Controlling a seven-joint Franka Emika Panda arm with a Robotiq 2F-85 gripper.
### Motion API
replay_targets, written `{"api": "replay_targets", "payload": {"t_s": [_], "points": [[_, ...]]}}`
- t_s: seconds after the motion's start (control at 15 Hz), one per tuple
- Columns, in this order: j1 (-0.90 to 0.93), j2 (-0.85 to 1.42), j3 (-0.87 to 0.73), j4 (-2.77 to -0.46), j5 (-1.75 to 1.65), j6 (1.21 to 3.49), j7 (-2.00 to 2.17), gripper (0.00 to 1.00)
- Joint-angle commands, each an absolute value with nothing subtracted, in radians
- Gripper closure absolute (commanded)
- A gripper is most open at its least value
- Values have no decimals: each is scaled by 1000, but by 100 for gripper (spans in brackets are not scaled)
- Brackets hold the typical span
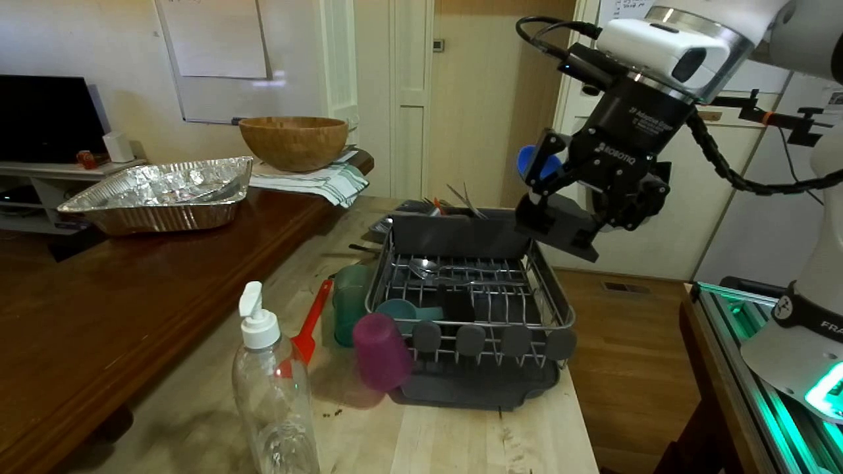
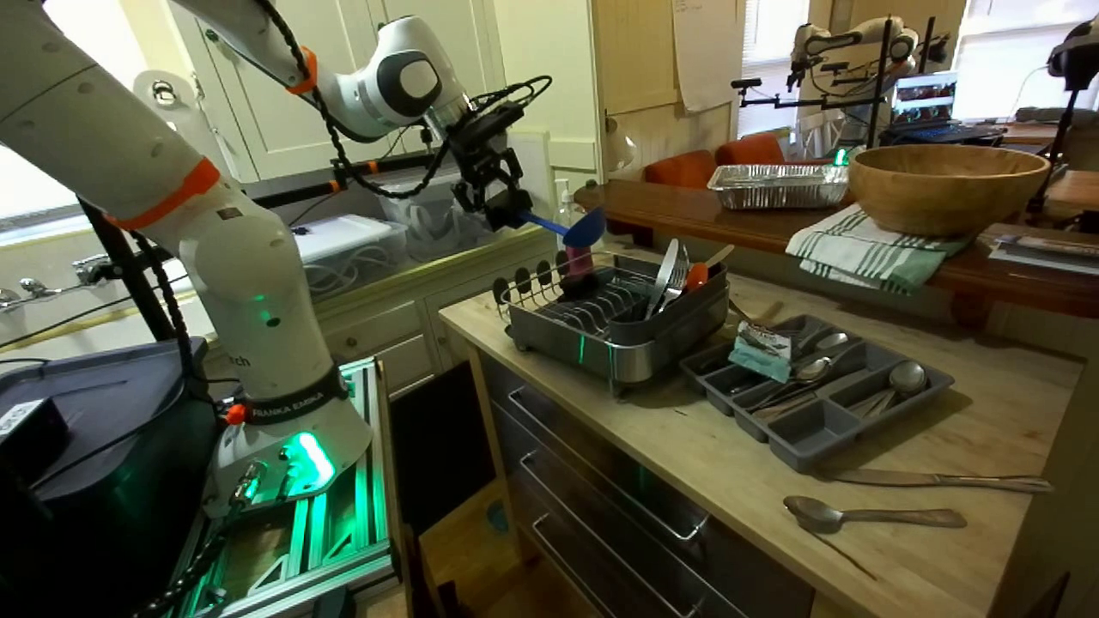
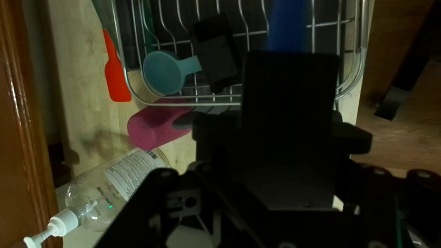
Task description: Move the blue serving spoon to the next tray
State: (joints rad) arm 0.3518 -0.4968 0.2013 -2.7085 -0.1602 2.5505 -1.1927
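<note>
Clearly, the claw (image 2: 513,209) is narrowed onto the handle of the blue spoon (image 2: 584,228), with the round bowl of the spoon sticking out well past the jaws. That hold makes sense to me: the slim handle is the part easiest to squeeze, while the deep bowl would likely slip. It leaves a long overhang, though, so the bowl might swing or twist if moved in a hurry. The spoon is up in the air over the dish rack (image 2: 661,356), touching only the claw, probably held that high to pass above the knife (image 2: 663,273) and fork (image 2: 677,275) standing at a slant in the end bin (image 2: 631,330). Those are presumably stood there to drain. In the wrist view the teal scoop (image 3: 163,73) lies in a corner of the rack, and the pink cup (image 3: 151,127) is tilted at its edge; whether it is hooked on, I cannot tell. The cutlery tray (image 2: 816,429) sits just beside the rack on the desk (image 2: 927,554), so I take it for the next tray, with the spoon not yet in it. A packet (image 2: 762,350) lies across some slots, which could keep the spoon from settling flat.
</note>
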Motion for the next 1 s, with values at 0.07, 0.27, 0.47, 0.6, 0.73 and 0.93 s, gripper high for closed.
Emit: {"api": "replay_targets", "payload": {"t_s": [0.07,0.27,0.47,0.6,0.73,0.93], "points": [[345,-582,104,-2782,-124,2602,-1129,61],[300,-613,13,-2742,-110,2553,-1117,61],[228,-710,-59,-2754,-128,2558,-1097,61],[182,-760,-96,-2756,-131,2569,-1086,61],[150,-803,-143,-2740,-112,2565,-1071,61],[159,-786,-171,-2726,-126,2566,-1103,61]]}}
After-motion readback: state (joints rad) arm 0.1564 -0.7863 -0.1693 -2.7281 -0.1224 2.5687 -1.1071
